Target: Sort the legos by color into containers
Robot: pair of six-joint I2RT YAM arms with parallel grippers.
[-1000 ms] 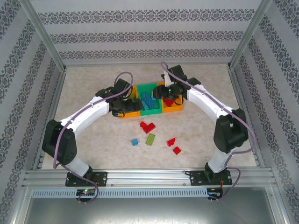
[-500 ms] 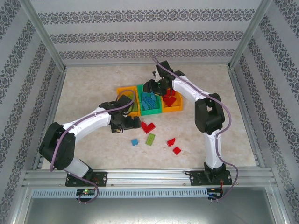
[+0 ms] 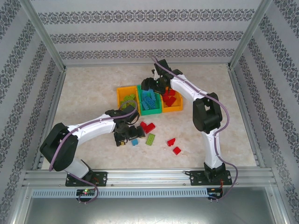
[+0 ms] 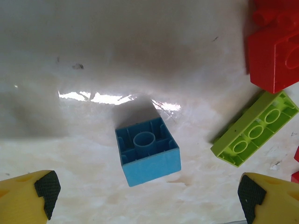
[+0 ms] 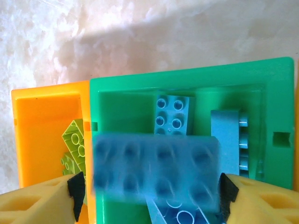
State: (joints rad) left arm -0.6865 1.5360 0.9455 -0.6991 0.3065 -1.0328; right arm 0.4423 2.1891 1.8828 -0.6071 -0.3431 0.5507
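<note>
Blue brick [image 5: 156, 170] between my right jaws is smeared; contact with them I cannot confirm. Red brick [image 4: 275, 51] is cut by the left wrist frame edge.

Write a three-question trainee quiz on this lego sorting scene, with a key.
1. True or false: the left hand stands open over the small blue brick on the table.
2. Which colour of brick lies in the green bin? A red, B blue, C light green.
3. What colour is the long brick lying beside the small blue brick?
Key: 1 true; 2 B; 3 light green.
</note>
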